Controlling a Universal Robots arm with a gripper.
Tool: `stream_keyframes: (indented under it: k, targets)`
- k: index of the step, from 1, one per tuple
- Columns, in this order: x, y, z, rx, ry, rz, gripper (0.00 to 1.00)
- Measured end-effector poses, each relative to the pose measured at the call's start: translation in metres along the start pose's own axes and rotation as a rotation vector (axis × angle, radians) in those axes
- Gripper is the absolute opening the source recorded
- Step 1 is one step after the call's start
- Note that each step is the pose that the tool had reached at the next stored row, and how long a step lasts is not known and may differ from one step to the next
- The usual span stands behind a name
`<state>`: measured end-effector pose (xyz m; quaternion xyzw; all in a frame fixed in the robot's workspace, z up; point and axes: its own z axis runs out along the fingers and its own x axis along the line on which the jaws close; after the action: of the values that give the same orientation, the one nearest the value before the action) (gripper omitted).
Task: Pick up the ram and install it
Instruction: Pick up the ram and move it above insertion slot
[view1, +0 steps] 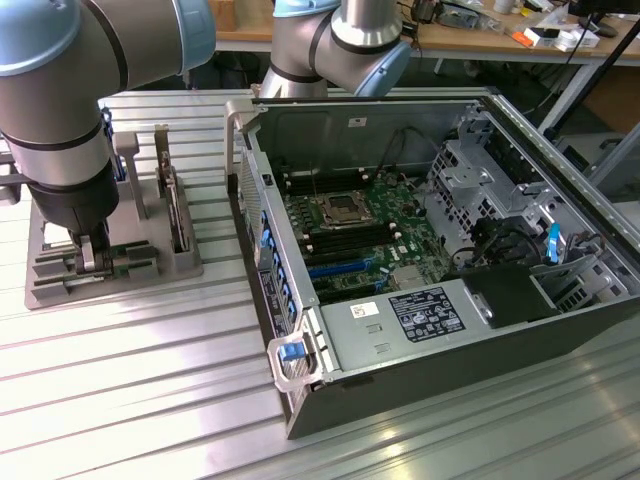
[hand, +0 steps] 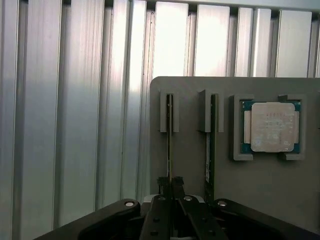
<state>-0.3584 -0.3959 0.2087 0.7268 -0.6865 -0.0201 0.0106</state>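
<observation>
Two thin boards stand on edge in the grey holder (hand: 190, 165), each kept upright by a pair of slotted posts. The gripper (hand: 170, 182) is down over one of them, its fingers drawn together on the top edge of the ram (hand: 169, 140). The board runs straight out ahead of the fingertips into the far posts. The second stick (hand: 210, 145) sits just beside the tool, parallel to the ram and untouched. The square silver processor (hand: 272, 126) lies flat in its own pocket further out on that same side. In the exterior view the gripper (view1: 95, 255) is low in the holder (view1: 60, 285), and the open computer case (view1: 450, 380) is well away from the tool. By judgement the ram is light and stiff but delicate: a narrow card with chips on its faces and contacts along the lower edge, which is hidden in the holder. The flat faces near the middle of the upper edge look like the sound place to hold it. A hold that thin may let it tilt or slip, and it likely tolerates little twisting against the posts.
</observation>
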Motion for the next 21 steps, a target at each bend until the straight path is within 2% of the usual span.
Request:
stream_keyframes:
  k: [14,21]
  targets:
    - [0.0000,0.0000,-0.0001,0.0001,0.0000,0.000,0.12]
    - [-0.0001,0.0003,-0.0074,-0.0001,0.0000,0.000,0.12]
